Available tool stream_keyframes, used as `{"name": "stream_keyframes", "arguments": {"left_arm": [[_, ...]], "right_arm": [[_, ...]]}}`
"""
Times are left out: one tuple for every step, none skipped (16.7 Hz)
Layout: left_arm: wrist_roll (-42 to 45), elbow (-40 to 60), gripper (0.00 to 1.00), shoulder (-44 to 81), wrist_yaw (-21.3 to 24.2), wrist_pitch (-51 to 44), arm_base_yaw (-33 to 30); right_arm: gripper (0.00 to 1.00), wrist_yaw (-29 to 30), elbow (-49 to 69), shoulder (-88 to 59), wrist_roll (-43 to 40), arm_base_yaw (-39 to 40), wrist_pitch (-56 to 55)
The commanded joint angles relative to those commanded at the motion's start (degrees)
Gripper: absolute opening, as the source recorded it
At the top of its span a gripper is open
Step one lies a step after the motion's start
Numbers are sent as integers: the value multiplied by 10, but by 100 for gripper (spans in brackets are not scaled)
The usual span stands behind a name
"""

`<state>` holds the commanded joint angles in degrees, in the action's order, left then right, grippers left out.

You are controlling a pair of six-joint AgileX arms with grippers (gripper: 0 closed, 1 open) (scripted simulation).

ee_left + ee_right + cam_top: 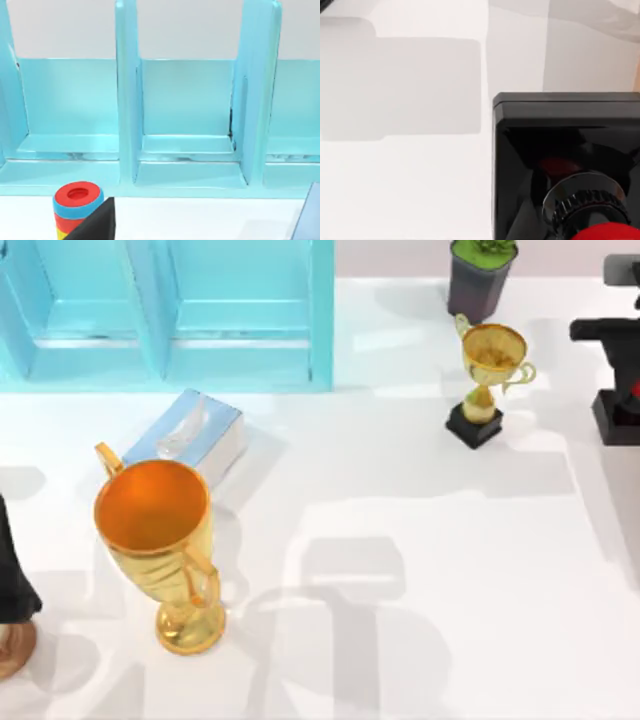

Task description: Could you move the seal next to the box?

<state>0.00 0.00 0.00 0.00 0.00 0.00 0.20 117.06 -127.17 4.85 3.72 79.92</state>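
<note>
The seal (616,418) stands at the table's right edge, a black square block with a bit of its red knob showing. The right wrist view looks down on the seal (555,150) from close up, with its red knob (607,233) at the frame's edge. My right gripper (606,332) hangs over the right edge just behind the seal, dark and partly cut off. The box (186,434), a pale blue tissue box, lies at the back left in front of the shelf, far from the seal. The left wrist view faces the shelf.
A blue shelf (170,315) fills the back left. A large gold trophy (160,540) stands beside the box, and a small gold trophy (487,380) on a black base stands near a potted plant (481,275). A red-topped coloured stack (76,202) sits before the shelf (190,125).
</note>
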Motion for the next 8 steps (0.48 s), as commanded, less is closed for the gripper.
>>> {"name": "stream_keyframes", "arguments": {"left_arm": [[0,0,100,0,0,0,0],[0,0,100,0,0,0,0],[0,0,100,0,0,0,0],[0,0,100,0,0,0,0],[0,0,100,0,0,0,0],[0,0,100,0,0,0,0],[0,0,100,0,0,0,0],[0,0,100,0,0,0,0]], "right_arm": [[38,0,0,0,0,0,0],[45,0,0,0,0,0,0],[53,0,0,0,0,0,0],[60,0,0,0,0,0,0],[68,0,0,0,0,0,0],[75,0,0,0,0,0,0],[83,0,0,0,0,0,0],[90,0,0,0,0,0,0]]}}
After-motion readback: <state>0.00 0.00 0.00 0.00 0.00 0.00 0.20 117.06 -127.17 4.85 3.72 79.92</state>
